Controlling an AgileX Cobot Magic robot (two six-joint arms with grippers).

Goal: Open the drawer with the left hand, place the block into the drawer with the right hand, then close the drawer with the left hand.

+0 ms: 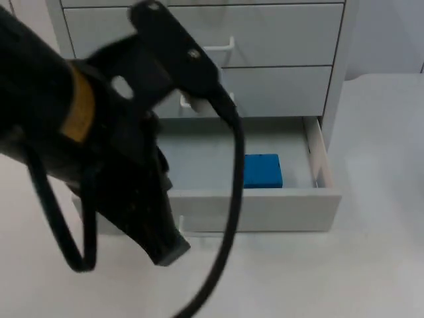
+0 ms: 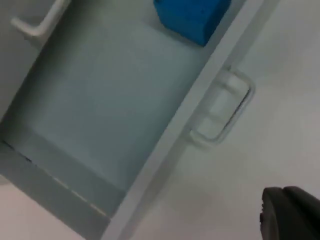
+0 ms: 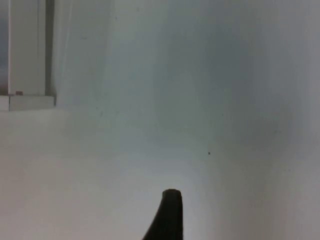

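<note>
The bottom drawer [image 1: 265,207] of the white cabinet stands pulled out. A blue block [image 1: 262,171] lies on its floor toward the right side, and the same block [image 2: 192,17] appears in the left wrist view. My left gripper [image 1: 165,242] hangs just in front of the drawer's front panel, at its left half, holding nothing that I can see. The drawer's handle [image 2: 225,112] is free, a short way from the left gripper [image 2: 290,220]. My right gripper [image 3: 167,217] waits over bare table, pointing down at it.
Above the open drawer the cabinet has at least three shut drawers, with white handles [image 1: 218,48]. My left arm [image 1: 79,119] covers the cabinet's left side. White table [image 1: 371,265] stretches in front and to the right.
</note>
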